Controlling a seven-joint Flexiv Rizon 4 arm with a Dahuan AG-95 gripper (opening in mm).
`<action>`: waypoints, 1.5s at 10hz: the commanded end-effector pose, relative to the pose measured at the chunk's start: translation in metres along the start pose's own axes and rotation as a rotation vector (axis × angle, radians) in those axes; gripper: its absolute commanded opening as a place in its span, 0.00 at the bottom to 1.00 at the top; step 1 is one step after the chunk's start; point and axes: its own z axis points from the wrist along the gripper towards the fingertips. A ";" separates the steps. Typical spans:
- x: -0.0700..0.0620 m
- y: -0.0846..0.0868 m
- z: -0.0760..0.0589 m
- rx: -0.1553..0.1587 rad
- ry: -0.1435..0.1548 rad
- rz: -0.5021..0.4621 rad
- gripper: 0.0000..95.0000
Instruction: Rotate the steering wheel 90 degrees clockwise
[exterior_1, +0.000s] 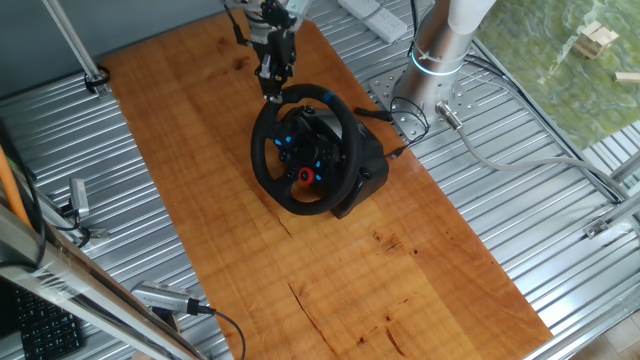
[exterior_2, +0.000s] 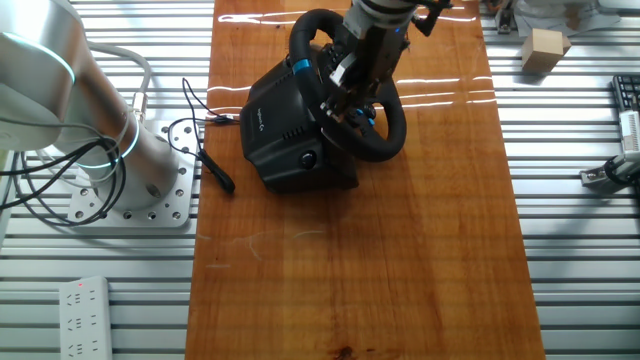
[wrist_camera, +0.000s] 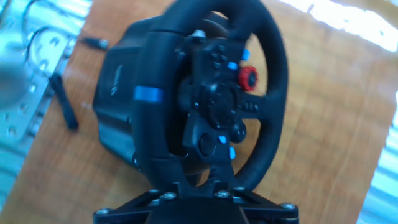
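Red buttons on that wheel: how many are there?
1. The single red button sits on the hub of the steering wheel, just inside the rim; in one fixed view it shows low on the hub. Others could hide behind the end effector.

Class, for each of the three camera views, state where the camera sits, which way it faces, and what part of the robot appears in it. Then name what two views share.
One fixed view: high over one side of the table, looking down on the steering wheel's face; arm base and gripper show.
The other fixed view: high on the opposite side, seeing the wheel's black base from behind; arm base and wrist show.
Hand view: on the hand, close above the rim; the gripper body along the bottom edge and part of the arm base at the left edge show.
Shared: both fixed views show the gripper at the wheel rim.
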 end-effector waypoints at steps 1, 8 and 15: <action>-0.001 0.007 0.007 0.015 -0.008 -0.015 0.60; -0.001 0.011 0.008 0.005 -0.009 -0.026 0.60; -0.001 0.011 0.009 0.021 0.006 0.014 0.60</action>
